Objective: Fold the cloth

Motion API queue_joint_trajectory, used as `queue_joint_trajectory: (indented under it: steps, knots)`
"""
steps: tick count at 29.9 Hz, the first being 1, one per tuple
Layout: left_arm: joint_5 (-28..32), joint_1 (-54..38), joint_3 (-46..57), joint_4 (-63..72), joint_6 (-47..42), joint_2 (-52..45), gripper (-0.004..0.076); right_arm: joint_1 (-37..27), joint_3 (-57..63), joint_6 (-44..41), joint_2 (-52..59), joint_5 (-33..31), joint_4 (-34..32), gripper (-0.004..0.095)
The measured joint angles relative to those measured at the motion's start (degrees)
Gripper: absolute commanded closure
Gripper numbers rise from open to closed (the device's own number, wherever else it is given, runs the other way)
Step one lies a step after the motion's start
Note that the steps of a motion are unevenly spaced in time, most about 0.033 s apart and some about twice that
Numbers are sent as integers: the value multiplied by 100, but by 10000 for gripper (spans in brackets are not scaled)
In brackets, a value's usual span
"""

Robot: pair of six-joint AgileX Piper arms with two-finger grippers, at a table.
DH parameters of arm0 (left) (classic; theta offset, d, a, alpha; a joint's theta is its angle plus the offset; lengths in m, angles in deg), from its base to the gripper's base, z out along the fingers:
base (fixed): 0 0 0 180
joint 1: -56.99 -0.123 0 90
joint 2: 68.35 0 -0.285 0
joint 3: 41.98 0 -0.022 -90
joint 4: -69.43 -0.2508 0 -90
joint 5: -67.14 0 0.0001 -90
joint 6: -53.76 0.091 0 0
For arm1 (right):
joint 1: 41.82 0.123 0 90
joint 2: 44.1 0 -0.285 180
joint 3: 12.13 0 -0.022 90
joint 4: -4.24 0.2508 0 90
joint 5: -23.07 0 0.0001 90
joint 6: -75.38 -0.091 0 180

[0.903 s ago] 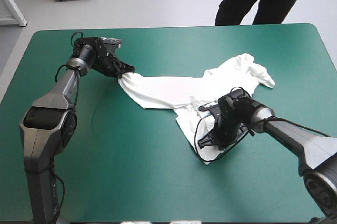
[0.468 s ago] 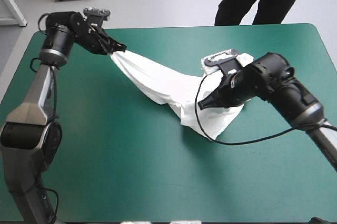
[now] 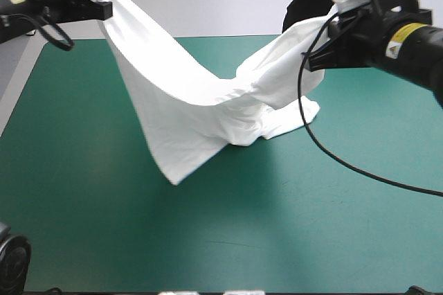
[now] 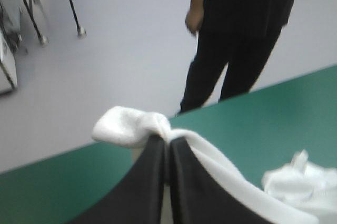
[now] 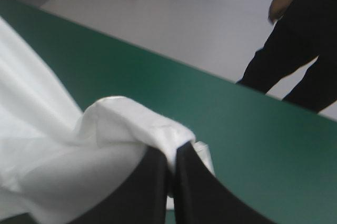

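- White short-sleeved cotton T-shirt [image 3: 187,94]: is hanging lifted between the two raised arms as one long sagging swag, slung like a hammock, smooth on its left span and gathered into deep folds on its right.
- Its position: is hovering over the far half of the table, with the two held ends high and the low middle dipping down to the cover.
- Its lowest parts: a crumpled fold is resting on the teal-green table cover [image 3: 291,226] below the right arm, and a loose pointed flap is drooping toward the near-left; whether that flap's tip is touching the cover cannot be told.
- Its long axis: is running across the table from left to right, roughly along the far edge, one end pointing up to the far-left corner and the other up toward the far-right side.
- Left gripper of two broad black fin-shaped fingers [image 4: 168,142]: is pinching a bunched corner of the T-shirt, the fingers pressed all but together into a pointed arch, white cloth bulging over the tips and trailing down one side.
- Right gripper of two broad black fin-shaped fingers [image 5: 172,153]: is clamping the other end likewise, fingers nearly meeting, a thick white fold draped over the tips and spreading away beside it.
- Both grippers: are being held well above the table, well apart from each other.
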State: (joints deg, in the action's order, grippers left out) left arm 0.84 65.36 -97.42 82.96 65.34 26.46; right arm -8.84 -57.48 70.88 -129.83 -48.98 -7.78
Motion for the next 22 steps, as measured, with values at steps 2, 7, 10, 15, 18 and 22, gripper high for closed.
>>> queue_joint_trajectory:
  steps: [2,7,10,15,18,22]
  knots:
    - [146,0,-190,74,-1,-228,733,0,-427,189,10,86,-100,925]
    - [478,0,-667,310,21,-610,733,0,-1216,596,39,685,-168,925]
    - [705,0,-1055,503,65,-700,733,0,-1595,768,56,1093,-185,924]
    - [1111,0,-1752,841,180,-745,733,0,-2049,1115,61,1855,-187,923]
    - [1332,0,-2128,901,199,-804,733,0,-2258,1247,67,2137,-194,923]
    - [1549,0,-2459,927,204,-864,733,0,-2388,1318,104,2398,-304,923]
